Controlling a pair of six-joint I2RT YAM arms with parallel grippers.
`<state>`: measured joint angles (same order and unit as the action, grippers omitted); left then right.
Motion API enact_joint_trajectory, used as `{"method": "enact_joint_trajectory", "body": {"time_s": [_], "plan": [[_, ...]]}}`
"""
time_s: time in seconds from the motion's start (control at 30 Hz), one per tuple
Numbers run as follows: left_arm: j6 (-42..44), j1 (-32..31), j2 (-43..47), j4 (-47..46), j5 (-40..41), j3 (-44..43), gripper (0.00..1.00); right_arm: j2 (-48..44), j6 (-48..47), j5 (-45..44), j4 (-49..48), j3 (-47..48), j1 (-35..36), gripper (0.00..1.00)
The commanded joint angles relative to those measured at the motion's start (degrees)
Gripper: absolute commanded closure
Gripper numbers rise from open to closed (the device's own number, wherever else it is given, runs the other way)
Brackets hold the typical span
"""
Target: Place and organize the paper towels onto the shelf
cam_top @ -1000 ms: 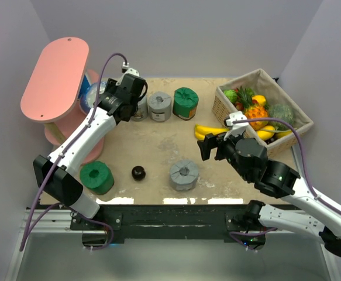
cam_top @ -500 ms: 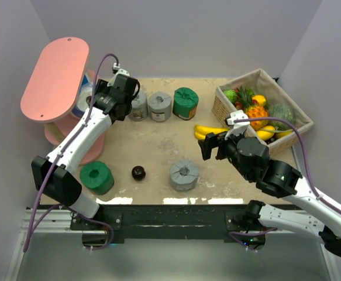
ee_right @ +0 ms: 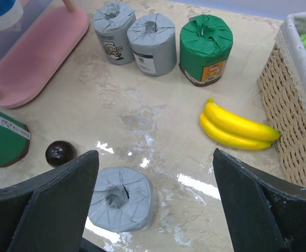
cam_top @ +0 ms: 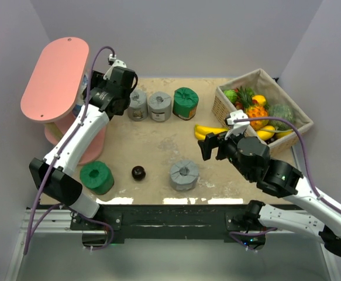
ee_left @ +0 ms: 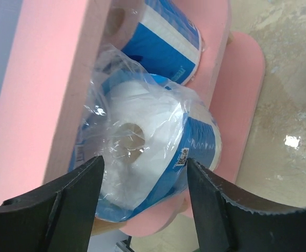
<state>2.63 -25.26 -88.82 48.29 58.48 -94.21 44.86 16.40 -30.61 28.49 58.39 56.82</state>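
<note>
Towel roll at shelf, L hand releasing it.

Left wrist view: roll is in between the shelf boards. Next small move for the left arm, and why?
Probably ease the left gripper back from the white-and-blue roll. The fingers are opening around the roll under the top board, beside a second white-and-blue roll already stowed; whether it rests on the lower board yet, I can't tell.
</note>
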Motion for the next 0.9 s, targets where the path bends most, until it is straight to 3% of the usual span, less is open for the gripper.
{"method": "enact_joint_trajectory", "body": {"time_s": [0.0,0.23,0.47,0.67,0.87], "plan": [[0.09,-0.41,-1.36,1.1,3.13,-5.18,0.3,-1.35,-0.58,-0.5,0.16,1.2,-0.04,0.07],[2.46,-2.6,-3.12,1.02,2.26,-12.74,0.29,-1.71,-0.5,-0.94,0.42,1.9,-0.13,0.07],[3.61,-4.18,-2.24,-0.74,-3.8,-12.49,0.3,-1.88,-0.67,-0.86,0.16,1.99,-0.13,0.07],[3.17,-4.98,-2.15,-3.2,-12.51,-7.22,0.45,-1.97,-0.15,-1.12,-0.36,1.2,-0.13,0.07],[2.56,-3.84,-4.34,-5.06,-10.76,0.08,0.64,-1.79,-0.32,0.29,-0.89,1.2,-0.13,0.15]]}}
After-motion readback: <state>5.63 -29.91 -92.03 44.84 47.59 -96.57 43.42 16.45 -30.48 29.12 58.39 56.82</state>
